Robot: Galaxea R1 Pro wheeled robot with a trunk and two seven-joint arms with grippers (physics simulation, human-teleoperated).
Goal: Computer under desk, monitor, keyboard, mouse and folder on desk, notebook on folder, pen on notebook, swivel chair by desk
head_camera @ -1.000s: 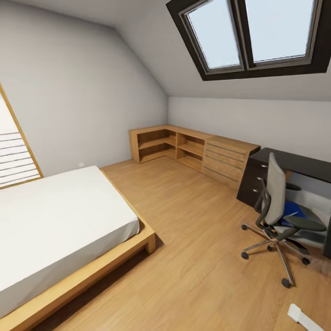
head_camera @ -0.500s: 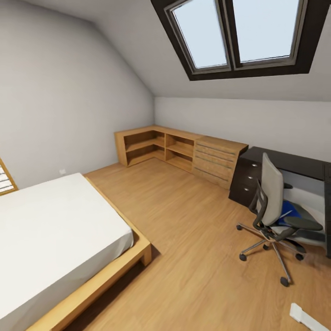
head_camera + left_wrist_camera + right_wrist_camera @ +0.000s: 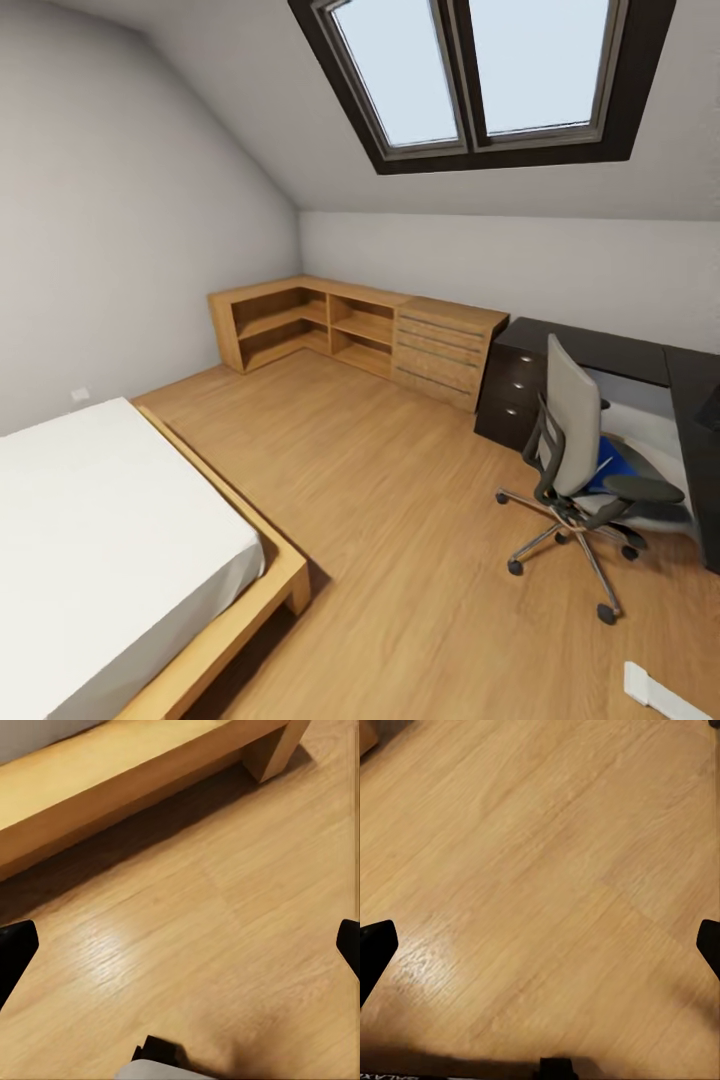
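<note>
Folder lies ahead to your right on the swivel chair (both grippers spread wide, empty)

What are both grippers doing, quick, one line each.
Left gripper: open, empty, above the wood floor.
Right gripper: open, empty, above the floor.

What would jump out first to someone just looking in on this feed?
Probably the big dark-framed skylight in the sloped ceiling. Below it at right, the grey swivel chair stands at the black desk with a blue folder on its seat. The white bed takes up the lower left.
</note>
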